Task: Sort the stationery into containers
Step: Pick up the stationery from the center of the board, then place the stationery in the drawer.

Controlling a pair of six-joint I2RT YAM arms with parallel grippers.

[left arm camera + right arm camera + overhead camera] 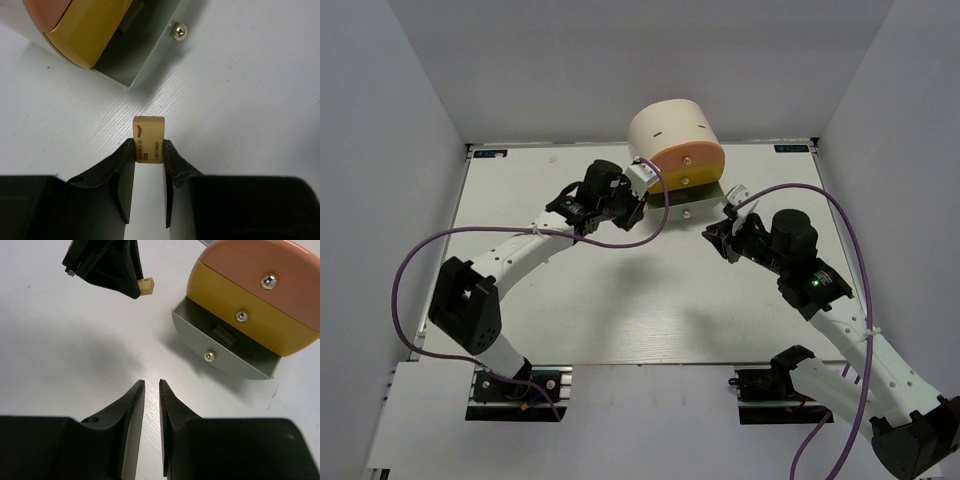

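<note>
The left gripper (149,146) pinches a tan eraser (148,131) between its two fingertips, the printed face of the block turned up toward the wrist camera. The eraser hangs well above the white table (620,320). At 12 o'clock from the eraser, near but apart, the grey-green bottom drawer (227,361) of the cream organiser (665,125) stands pulled out, its small metal knob (210,356) facing the arms. A small dark object (222,333) lies inside that drawer, too shadowed to identify. Above it, the yellow middle drawer (225,300) and the salmon-orange top drawer (250,265) sit flush and closed.

From overhead, the organiser sits at the table's 12 o'clock edge, the left gripper at its 8 o'clock and the right gripper (151,385) at its 5 o'clock. The right gripper's jaws are drawn almost together, only a thin slit between them, and they hold nothing. It is over bare table, apart from the open drawer.
</note>
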